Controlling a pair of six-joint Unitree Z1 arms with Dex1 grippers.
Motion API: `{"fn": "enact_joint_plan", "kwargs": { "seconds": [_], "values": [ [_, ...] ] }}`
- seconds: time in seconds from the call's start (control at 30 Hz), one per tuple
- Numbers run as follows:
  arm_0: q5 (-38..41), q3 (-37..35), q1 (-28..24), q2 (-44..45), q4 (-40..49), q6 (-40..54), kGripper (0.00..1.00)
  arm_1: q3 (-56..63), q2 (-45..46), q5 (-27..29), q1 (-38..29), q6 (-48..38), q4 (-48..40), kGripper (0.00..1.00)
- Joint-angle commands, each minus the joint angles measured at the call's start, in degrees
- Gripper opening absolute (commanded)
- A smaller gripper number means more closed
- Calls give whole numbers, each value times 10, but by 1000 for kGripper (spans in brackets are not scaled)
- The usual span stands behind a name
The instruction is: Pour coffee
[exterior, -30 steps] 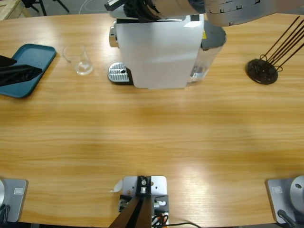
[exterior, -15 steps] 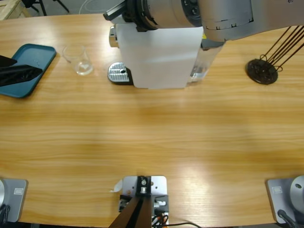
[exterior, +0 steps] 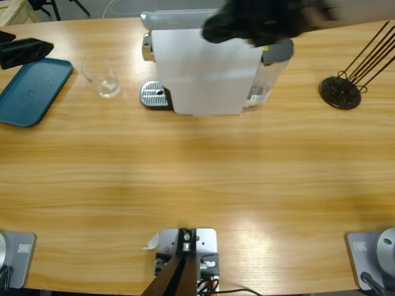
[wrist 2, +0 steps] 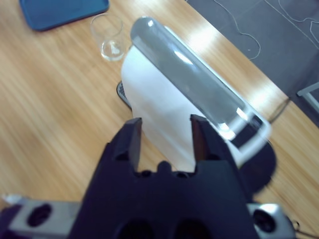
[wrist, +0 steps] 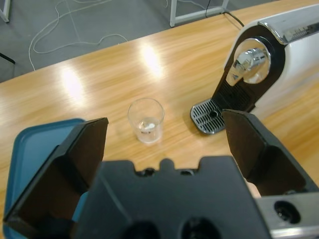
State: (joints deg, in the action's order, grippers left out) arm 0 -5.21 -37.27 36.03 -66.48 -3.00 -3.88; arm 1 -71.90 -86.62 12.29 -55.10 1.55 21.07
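The white coffee machine (exterior: 203, 71) stands at the table's far middle, its spout over a metal drip grate (exterior: 154, 95). A clear empty glass (exterior: 102, 77) is upright to the left of the grate, apart from it. My right gripper (exterior: 259, 21) hovers above the machine's top, open, with the silver lid (wrist 2: 189, 74) and white body beyond its jaws and nothing between them. My left gripper (exterior: 28, 50) is at the far left above the tray, open and empty. It looks toward the glass (wrist: 145, 121) and the machine's spout (wrist: 249, 62).
A blue tray (exterior: 31, 89) lies at the left edge with nothing on it. A black round stand with thin rods (exterior: 340, 92) sits at the far right. Bare wooden table (exterior: 197, 179) spreads in front of the machine.
The right arm's silver body has pulled back and its dark gripper now sits blurred over the machine's top. The left gripper has moved from over the tray toward the table's far edge.
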Motion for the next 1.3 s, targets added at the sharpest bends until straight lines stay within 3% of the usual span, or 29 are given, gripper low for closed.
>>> {"fn": "enact_joint_plan", "kwargs": {
  "seconds": [0.03, 0.3, 0.63, 0.87, 1.07, 1.3],
  "values": [
    [-31, 60, 3, -124, -66, -21, 996, 128, 167, -1, -2, -3, 68, 996],
    [-71, 120, 2, -209, -214, -50, 1000, 213, 265, 24, -2, -16, 96, 996],
    [-92, 124, -8, -329, -377, -50, 1000, 221, 258, 32, -1, -17, 91, 996],
    [-92, 172, -8, -381, -512, -51, 1000, 230, 261, 31, -1, -20, 91, 996],
    [-91, 218, -8, -464, -677, -52, 1000, 232, 261, 30, -1, -22, 91, 996],
    [-90, 222, -15, -500, -724, -51, 1000, 237, 261, 28, -1, -26, 90, 996]
  ]
}}
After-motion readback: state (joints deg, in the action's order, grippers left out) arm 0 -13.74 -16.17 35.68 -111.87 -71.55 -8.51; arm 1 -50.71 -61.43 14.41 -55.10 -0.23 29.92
